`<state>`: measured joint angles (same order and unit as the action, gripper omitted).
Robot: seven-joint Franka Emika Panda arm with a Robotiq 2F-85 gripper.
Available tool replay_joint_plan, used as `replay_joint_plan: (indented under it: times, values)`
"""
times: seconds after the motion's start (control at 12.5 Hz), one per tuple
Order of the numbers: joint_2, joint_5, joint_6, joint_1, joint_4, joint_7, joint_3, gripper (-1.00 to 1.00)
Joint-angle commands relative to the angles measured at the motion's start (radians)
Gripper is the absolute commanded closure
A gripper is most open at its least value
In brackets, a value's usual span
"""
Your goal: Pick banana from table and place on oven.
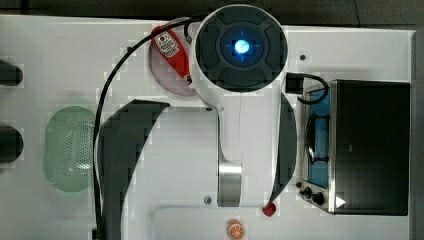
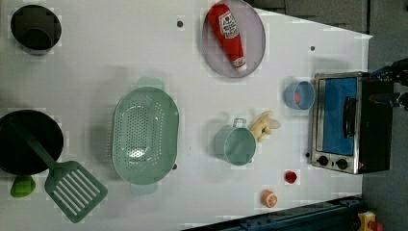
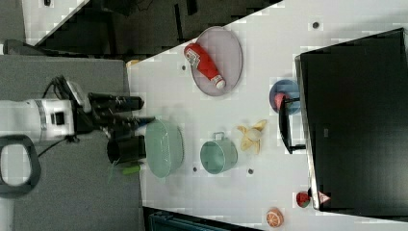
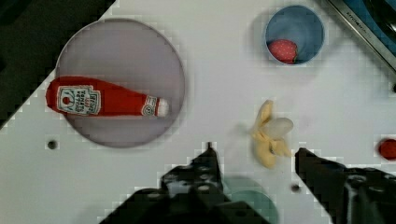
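Beside the oven (image 1: pixel 370 147) in the top view, the white arm covers the middle of the table (image 1: pixel 60 55), with a ketchup bottle (image 1: pixel 172 50) on a plate near its round joint and an orange slice (image 1: pixel 235 230) and a small red piece (image 1: pixel 270 209) on the side of the oven's knobs. Off the oven's glass door in the left view, the banana (image 2: pixel 263 126) lies on the table, touching or just beside the small green pot (image 2: pixel 235 143), with the blue bowl (image 2: pixel 299 95) close to the oven's front and the green colander (image 2: pixel 145 135) farther from it. Over in the right view, the banana again lies just off the oven's door handle, between the pot and the oven, while the gripper (image 3: pixel 137 110) hangs high above the middle of the table. Seen from the wrist view, the black fingers (image 4: pixel 205 170) stand apart with nothing between them, and the banana lies apart from them, between the blue bowl and the pot's rim.
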<state>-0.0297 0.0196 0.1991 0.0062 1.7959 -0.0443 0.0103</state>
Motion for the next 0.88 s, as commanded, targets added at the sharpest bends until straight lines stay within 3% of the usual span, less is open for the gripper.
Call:
replay_joint_plan:
  times: [0.08, 0.24, 0.64, 0.88]
  values:
    - [-0.388, 0.000, -0.142, -0.019, 0.216, 0.029, 0.040, -0.59]
    - [-0.387, 0.000, -0.142, -0.019, 0.216, 0.029, 0.040, -0.99]
    - [-0.332, 0.000, -0.116, -0.019, 0.275, 0.029, 0.038, -1.00]
    - [-0.242, 0.000, 0.042, -0.019, 0.351, 0.031, 0.038, -1.00]
